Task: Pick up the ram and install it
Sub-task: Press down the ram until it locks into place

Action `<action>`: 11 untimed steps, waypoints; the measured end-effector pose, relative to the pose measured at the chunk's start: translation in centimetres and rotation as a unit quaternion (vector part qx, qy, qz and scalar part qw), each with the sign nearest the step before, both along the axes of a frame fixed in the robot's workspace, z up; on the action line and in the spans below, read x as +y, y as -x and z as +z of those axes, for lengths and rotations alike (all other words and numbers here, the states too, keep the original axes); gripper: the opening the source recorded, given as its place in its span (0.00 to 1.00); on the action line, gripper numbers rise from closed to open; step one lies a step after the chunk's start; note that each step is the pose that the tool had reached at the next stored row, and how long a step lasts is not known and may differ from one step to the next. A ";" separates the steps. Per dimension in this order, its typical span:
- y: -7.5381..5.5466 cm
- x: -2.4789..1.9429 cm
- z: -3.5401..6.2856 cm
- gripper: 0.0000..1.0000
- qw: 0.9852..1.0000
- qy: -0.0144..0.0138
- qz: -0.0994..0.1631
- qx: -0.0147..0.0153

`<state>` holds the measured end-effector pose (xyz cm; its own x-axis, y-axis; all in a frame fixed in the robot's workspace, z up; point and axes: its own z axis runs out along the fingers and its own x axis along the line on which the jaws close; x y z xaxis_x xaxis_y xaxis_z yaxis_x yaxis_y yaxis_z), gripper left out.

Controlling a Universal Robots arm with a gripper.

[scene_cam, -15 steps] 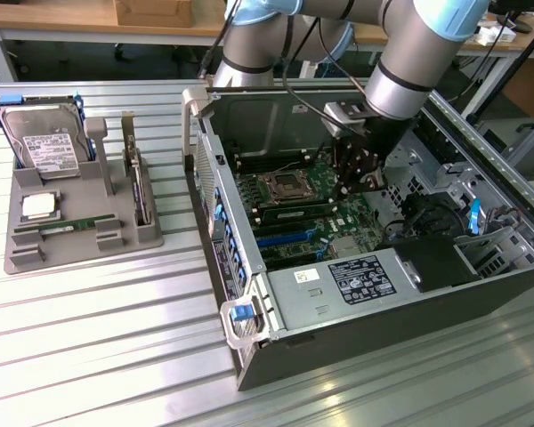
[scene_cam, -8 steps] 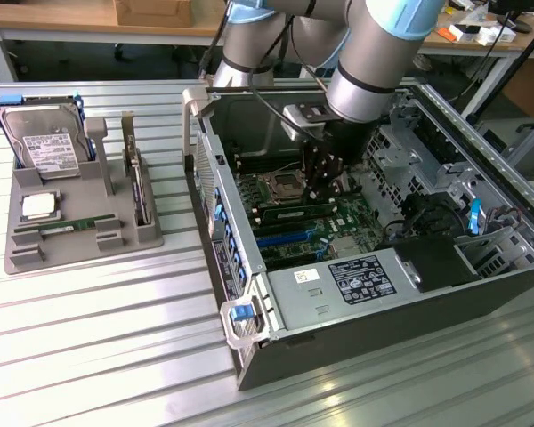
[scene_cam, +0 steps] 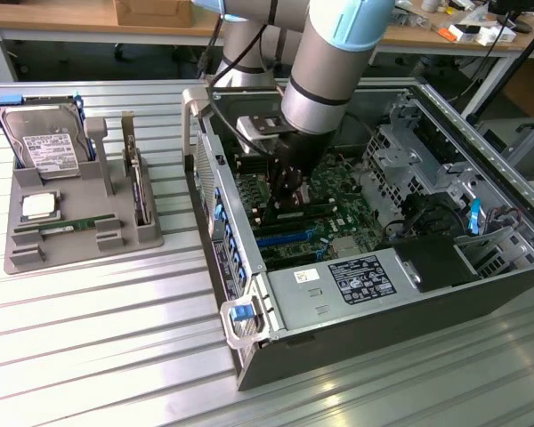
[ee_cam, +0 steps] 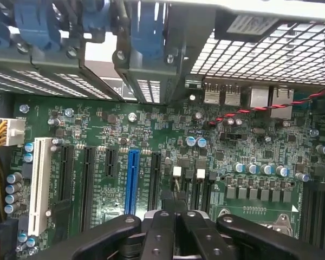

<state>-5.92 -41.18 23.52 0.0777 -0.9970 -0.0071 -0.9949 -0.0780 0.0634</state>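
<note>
A ribbed metal tabletop (scene_cam: 98, 338) carries the work, with wooden benches and clutter behind it. On the exterior view's left sits a grey moulded tray (scene_cam: 71, 238). It holds a silver hard drive (scene_cam: 43, 140) with a white label whose print is too small to read, a square silver processor chip (scene_cam: 38, 206), and the ram (scene_cam: 67, 228), a thin green stick lying flat in a slot along the tray's near edge, well apart from the arm.

To the exterior view's right lies an open computer case (scene_cam: 374, 240) on its side, its rim walls standing up around the motherboard (scene_cam: 311, 213). A power supply (scene_cam: 356, 280) near the front edge bears a black label and a smaller white one, both unreadable. Blue latches line the case's left wall.

The arm reaches down into the case, and the claw (scene_cam: 289, 182) hangs low over the board among the slots, with walls and the drive cage (scene_cam: 418, 151) close on either side and little room to swing. In the wrist view its black fingers (ee_cam: 168, 233) appear drawn close together, with nothing visible between them. Beneath lie a blue expansion slot (ee_cam: 132, 181), a white slot (ee_cam: 40, 184), black slots, and a red and black twisted wire (ee_cam: 271, 108). Small white lettering on the board cannot be made out.
</note>
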 end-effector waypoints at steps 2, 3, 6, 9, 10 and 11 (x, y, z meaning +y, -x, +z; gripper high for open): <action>0.0 0.00 -0.22 0.11 1.000 0.000 0.000 0.000; 0.0 0.00 -0.40 0.11 1.000 0.000 0.000 0.000; 0.0 0.02 -0.04 0.11 1.000 -0.001 0.000 -0.002; -1.3 0.00 1.33 0.11 1.000 -0.004 0.000 -0.001; -2.0 0.00 1.34 0.11 1.000 -0.006 0.000 -0.001; -3.7 0.00 1.33 0.11 1.000 -0.010 0.000 0.002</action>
<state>-2.20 -41.18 24.85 0.0775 -0.9966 -0.0275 -0.9947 -0.0791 0.0652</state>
